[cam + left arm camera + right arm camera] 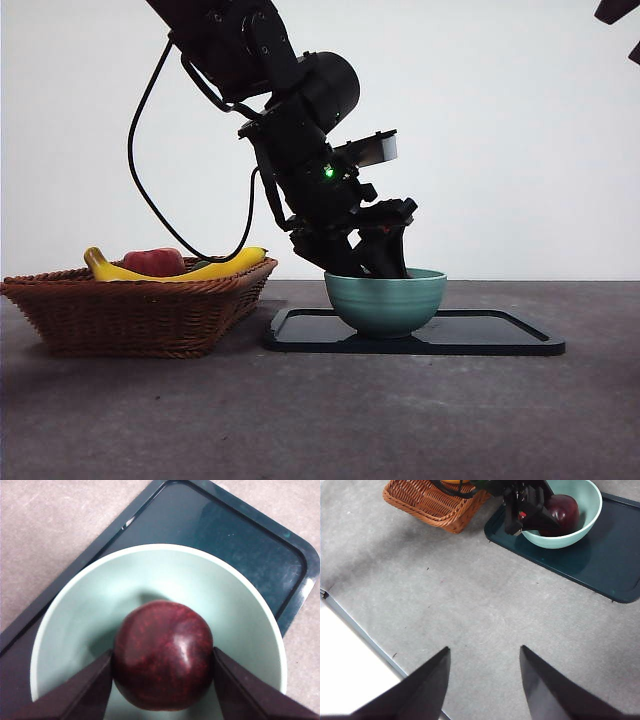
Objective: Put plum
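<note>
A wicker basket point(135, 310) with bananas point(215, 268) and a red fruit point(153, 261) stands left of the dark tray point(500, 335) on the grey surface point(320, 420). The glossy maroon plum point(162, 655) sits inside the teal bowl point(385, 300), clamped by the left gripper point(162, 677), its arm slanting down from upper left. The right gripper point(482, 680) hangs spread apart, well away.

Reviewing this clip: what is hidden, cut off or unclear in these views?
- Front view: the glossy dark maroon plum is hidden behind the teal bowl's wall.
- Left wrist view: whether the plum rests on the bowl's floor; the plum itself and the left gripper cover it.
- Front view: the woven wicker basket's contents are partly hidden by its rim.
</note>
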Controlling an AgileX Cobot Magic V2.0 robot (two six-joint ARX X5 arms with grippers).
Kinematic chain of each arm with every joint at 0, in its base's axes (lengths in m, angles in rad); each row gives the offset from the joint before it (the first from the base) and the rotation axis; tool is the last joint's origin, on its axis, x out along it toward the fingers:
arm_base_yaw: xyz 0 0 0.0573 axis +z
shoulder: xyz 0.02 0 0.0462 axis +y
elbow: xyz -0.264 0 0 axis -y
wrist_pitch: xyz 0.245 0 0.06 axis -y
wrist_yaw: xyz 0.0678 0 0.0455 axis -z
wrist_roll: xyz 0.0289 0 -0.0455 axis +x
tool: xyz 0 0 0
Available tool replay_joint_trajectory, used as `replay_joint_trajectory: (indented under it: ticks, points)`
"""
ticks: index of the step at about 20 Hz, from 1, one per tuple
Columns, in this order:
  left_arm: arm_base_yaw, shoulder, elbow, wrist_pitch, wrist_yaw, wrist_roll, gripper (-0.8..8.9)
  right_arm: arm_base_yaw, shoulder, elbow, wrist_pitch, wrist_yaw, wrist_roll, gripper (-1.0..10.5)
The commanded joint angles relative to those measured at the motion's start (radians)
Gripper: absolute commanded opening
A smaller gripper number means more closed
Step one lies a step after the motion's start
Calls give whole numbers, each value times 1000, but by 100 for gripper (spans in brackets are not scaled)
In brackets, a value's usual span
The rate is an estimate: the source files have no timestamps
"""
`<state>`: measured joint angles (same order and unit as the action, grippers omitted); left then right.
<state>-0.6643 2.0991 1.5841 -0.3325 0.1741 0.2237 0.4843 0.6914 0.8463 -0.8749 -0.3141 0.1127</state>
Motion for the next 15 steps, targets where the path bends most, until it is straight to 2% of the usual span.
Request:
replay_joint_trajectory:
  ticks: [1,8,15]
  points:
    - [-3,-27,29,8,-2,2,214,6,5,6,10,0,14,222]
    - [20,-248,29,-29,-2,-32,214,6,5,6,11,0,14,222]
    - [137,-550,29,-287,-2,-102,214,6,5,6,11,0,10,222]
